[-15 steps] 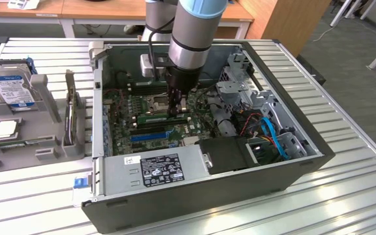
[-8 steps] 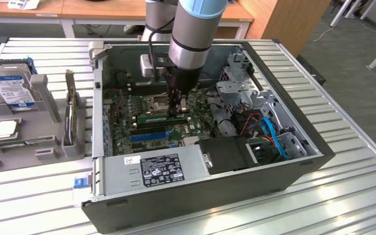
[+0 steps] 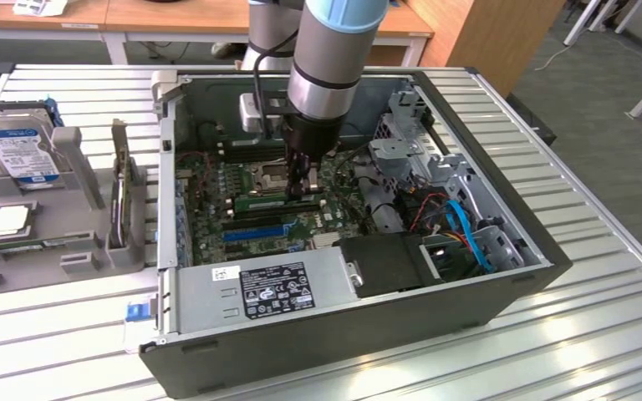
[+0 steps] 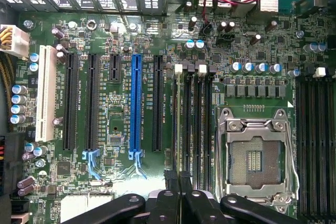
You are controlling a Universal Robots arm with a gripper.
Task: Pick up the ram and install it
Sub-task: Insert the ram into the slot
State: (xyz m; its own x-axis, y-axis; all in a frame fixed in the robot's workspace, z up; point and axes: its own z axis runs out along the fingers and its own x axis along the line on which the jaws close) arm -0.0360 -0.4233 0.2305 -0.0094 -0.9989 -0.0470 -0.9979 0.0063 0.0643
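Note:
My gripper (image 3: 302,194) reaches down into the open computer case (image 3: 500,242), over the motherboard (image 3: 215,200). The ram (image 3: 263,201), a thin green stick, stands on edge at the memory slots beside the CPU socket (image 3: 267,175), and the gripper is shut on the end nearest it. In the wrist view the black fingertips (image 4: 170,179) are pressed together right over the black memory slots (image 4: 191,124), next to the CPU socket (image 4: 254,156). The fingers hide the part of the ram they grip.
A grey power supply (image 3: 265,288) fills the case's front. A drive cage (image 3: 410,150) and blue and red cables (image 3: 461,225) crowd the exterior view's right. Outside, at that view's left, a grey tray (image 3: 31,251) holds a hard drive (image 3: 20,150) and an upright card (image 3: 120,196).

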